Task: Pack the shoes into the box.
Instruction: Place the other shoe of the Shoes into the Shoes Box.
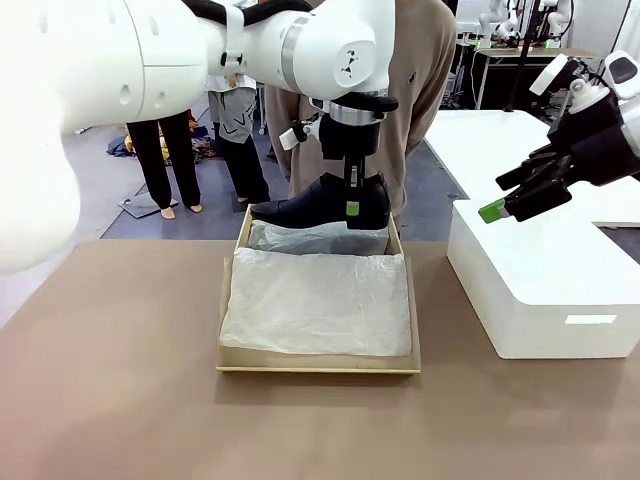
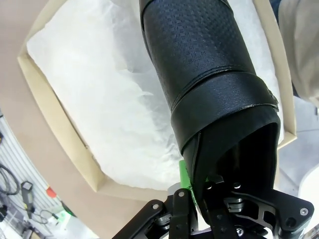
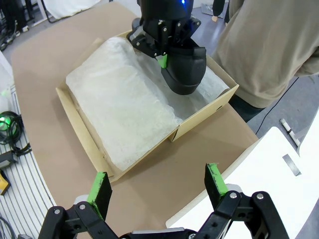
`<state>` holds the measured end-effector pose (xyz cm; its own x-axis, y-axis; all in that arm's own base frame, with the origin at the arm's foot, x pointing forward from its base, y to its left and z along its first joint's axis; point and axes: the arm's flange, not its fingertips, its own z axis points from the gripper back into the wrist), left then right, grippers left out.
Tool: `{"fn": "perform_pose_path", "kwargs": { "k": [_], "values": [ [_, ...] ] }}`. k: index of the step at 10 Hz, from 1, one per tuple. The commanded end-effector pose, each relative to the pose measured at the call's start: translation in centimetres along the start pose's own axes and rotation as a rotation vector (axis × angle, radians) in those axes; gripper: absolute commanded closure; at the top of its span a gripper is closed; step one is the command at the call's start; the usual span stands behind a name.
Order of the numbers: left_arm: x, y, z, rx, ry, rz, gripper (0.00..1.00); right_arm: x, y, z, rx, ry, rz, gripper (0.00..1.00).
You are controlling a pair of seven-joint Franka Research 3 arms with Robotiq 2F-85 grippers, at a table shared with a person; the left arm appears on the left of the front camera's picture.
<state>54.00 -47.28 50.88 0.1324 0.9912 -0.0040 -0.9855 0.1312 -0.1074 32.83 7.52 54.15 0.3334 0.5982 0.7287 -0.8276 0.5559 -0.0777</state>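
One glossy black shoe [image 1: 310, 207] hangs toe-left over the far end of the tan box [image 1: 318, 368], with my left gripper [image 1: 352, 205] shut on its heel collar from above. In the left wrist view the shoe [image 2: 199, 64] runs away from the gripper [image 2: 197, 196], above the box's rim [image 2: 55, 109] and the white tissue paper [image 2: 109, 99]. The tissue [image 1: 315, 300] covers the box's inside in a raised mound. My right gripper [image 1: 500, 195] hovers open and empty over the white block. The right wrist view looks past its own gripper [image 3: 158, 186] to the shoe [image 3: 187, 69] and box [image 3: 79, 124].
A large glossy white block [image 1: 540, 290] stands on the table right of the box. A person in a tan sweater [image 1: 420, 90] stands close behind the box's far end. Bare brown tabletop [image 1: 110, 360] lies left of and in front of the box.
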Motion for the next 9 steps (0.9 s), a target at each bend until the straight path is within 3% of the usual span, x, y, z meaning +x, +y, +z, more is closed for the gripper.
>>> {"fn": "perform_pose_path", "kwargs": {
  "k": [1, 3, 9],
  "values": [
    [-1.0, 0.0, 0.5, -0.015, -0.075, 0.116, 1.00, 0.0, -0.1, 0.0, 0.009, -0.013, -0.001, 0.00],
    [-1.6, 0.1, -0.4, -0.031, -0.105, 0.120, 1.00, 0.0, -0.1, 0.0, 0.009, -0.013, -0.001, 0.00],
    [-2.0, -0.3, -3.0, -0.008, -0.046, 0.068, 1.00, 0.0, -0.1, 0.0, 0.009, -0.013, -0.001, 0.00]
  ]
}}
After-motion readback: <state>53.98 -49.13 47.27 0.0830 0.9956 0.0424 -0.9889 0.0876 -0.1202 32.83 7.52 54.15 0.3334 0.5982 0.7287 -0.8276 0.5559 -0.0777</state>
